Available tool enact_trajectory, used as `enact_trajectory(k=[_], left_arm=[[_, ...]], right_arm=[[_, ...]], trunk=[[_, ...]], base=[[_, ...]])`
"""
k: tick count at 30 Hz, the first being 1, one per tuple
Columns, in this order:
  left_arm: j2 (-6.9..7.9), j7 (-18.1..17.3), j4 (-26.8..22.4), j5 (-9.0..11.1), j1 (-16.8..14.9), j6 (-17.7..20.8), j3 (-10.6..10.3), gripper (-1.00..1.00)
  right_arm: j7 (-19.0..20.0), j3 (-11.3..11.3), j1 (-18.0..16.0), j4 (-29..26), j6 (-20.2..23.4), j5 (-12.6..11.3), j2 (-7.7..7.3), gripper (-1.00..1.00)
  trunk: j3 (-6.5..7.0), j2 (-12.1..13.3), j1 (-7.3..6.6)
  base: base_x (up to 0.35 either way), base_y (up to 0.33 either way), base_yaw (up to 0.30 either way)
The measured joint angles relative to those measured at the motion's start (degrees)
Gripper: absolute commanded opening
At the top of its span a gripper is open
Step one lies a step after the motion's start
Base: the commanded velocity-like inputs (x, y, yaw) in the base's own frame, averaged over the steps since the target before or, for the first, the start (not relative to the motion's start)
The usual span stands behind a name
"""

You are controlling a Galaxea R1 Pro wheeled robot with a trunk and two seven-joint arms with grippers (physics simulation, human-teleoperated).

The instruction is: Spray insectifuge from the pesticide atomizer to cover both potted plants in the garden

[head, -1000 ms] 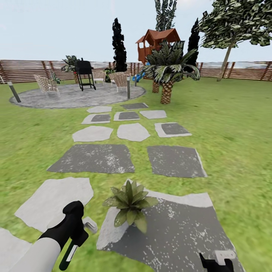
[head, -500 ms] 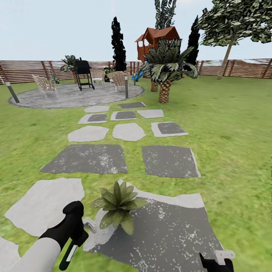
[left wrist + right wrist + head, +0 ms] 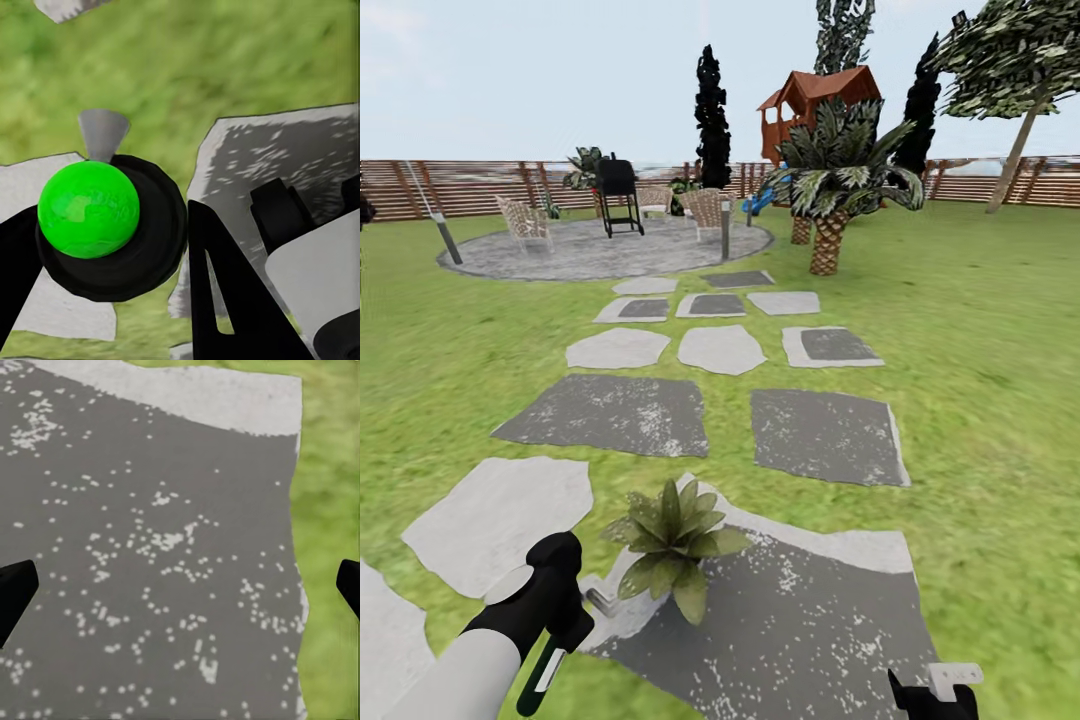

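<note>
- Head view: we hold the pesticide atomizer (image 3: 550, 645), a black-bodied sprayer with a green-and-white handle and a pale nozzle, in our left gripper (image 3: 560, 600), low at our left, with the nozzle just beside the plant.
- Left wrist view: the black fingers (image 3: 225, 300) press against the atomizer's round black cap and its bright green ball top (image 3: 88, 208), so we read this gripper as clamped on it.
- The near potted plant (image 3: 672, 545), a small rosette of pointed green leaves, sits at the edge of a dark grey speckled stepping stone (image 3: 810, 620); its pot is hidden by leaves.
- We cannot make out whitish specks on the leaves.
- Right wrist view: our right gripper (image 3: 180, 585) is spread wide, its dark tips at opposite edges over the stone, holding nothing.
- Step in hand, as we judge it: aiming at the first plant; pickup appears done.
- Next move calls for turning the nozzle onto the rosette and spraying.
</note>
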Motion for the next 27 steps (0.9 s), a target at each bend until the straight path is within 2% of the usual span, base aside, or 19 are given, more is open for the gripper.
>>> enact_trajectory(k=[14, 20, 23, 27], left_arm=[[0.00, 0.0, 0.0, 0.0, 0.0, 0.0, 0.0, -1.00], [-0.07, 0.0, -0.1, 0.0, -0.1, 0.0, 0.0, -1.00], [-0.33, 0.0, 0.0, 0.1, -0.4, 0.1, 0.0, -1.00], [-0.79, 0.0, -0.1, 0.0, -0.5, 0.1, 0.0, -1.00]], right_arm=[[0.0, 0.0, 0.0, 0.0, 0.0, 0.0, -0.06, 1.00], [0.0, 0.0, 0.0, 0.0, 0.0, 0.0, -0.02, 1.00], [0.0, 0.0, 0.0, 0.0, 0.0, 0.0, -0.02, 1.00], [0.0, 0.0, 0.0, 0.0, 0.0, 0.0, -0.02, 1.00]], trunk=[[0.00, 0.0, 0.01], [0.00, 0.0, 0.00], [0.00, 0.0, -0.01], [0.00, 0.0, -0.02]], base=[[0.002, -0.002, 0.004], [0.017, -0.004, 0.226], [0.189, -0.118, 0.256], [0.230, -0.166, 0.063]])
